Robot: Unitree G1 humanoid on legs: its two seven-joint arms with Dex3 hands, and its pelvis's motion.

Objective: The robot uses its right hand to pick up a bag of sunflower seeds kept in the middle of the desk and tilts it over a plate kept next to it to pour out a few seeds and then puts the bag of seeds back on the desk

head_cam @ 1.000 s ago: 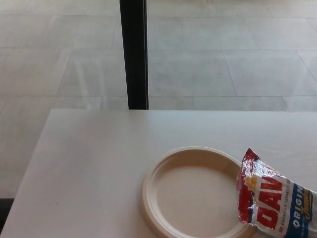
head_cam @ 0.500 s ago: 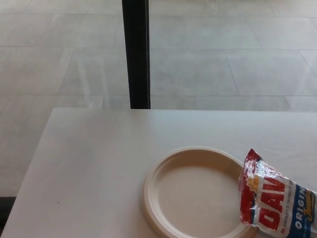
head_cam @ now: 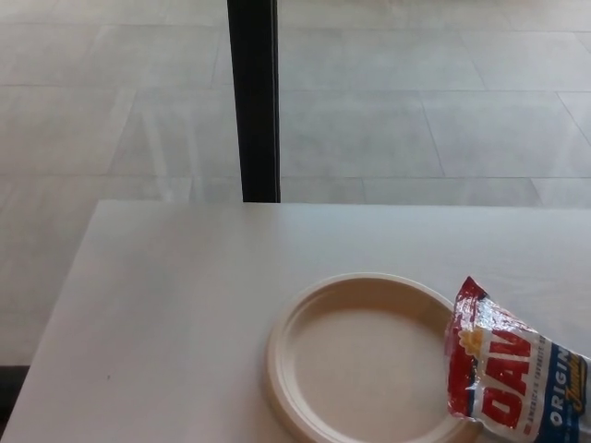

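Seed bag [head_cam: 515,371] overlapping plate [head_cam: 362,355]

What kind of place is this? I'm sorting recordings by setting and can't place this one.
Probably an indoor hall or lobby, though I can't be sure. A plain white desk stands on a wide floor of large pale tiles, with a black post behind it. A plate and a bag of sunflower seeds sit on the desk.

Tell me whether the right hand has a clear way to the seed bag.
Probably yes. The seed bag lies at the desk's right side, overlapping the plate rim, with nothing on or around it. The right hand itself is out of view.
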